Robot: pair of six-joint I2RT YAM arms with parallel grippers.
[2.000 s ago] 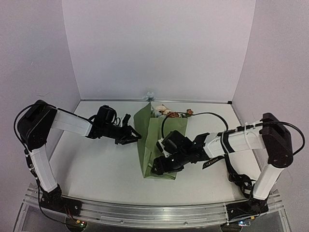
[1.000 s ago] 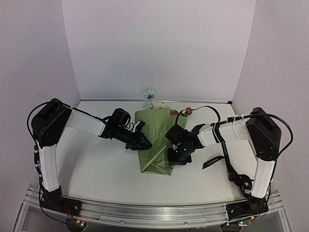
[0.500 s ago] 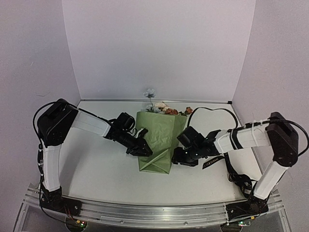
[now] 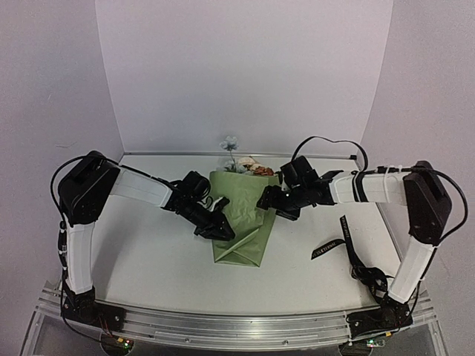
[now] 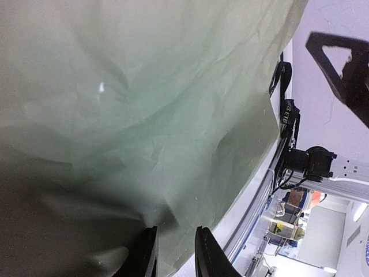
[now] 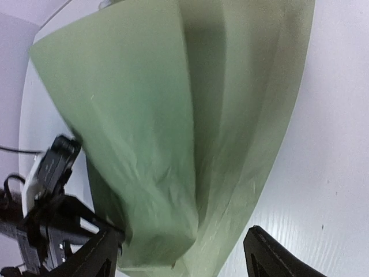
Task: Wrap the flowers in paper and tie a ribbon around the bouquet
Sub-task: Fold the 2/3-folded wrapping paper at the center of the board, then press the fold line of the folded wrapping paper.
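Paper (image 4: pixel 239 219) lies mid-table, folded over into a rough cone, with the flowers (image 4: pixel 249 167) poking out of its far, wide end.

Top view: your left gripper (image 4: pixel 221 231) sits on the cone's left edge, toward the narrow end. Your right gripper (image 4: pixel 271 204) hovers at the right edge, farther up. The ribbon (image 4: pixel 332 243) lies loose on the table (image 4: pixel 148 259), right of the cone and apart from it.

Left wrist view: fingers (image 5: pixel 149 254) stand a little apart and the paper's creases run straight to their tips. Read it as resting on the paper, not clenched on a fold.

Right wrist view: fingers (image 6: pixel 101 257) are spread wide above the green sheet with nothing between them, so it is released.

Judgement: you are in the wrapping step; the cone looks formed but unsecured, and tying is not begun. Next, keep the left gripper on the paper so the fold cannot spring open, and send the right arm for the ribbon. It is thin and flat on the table, so come in low.
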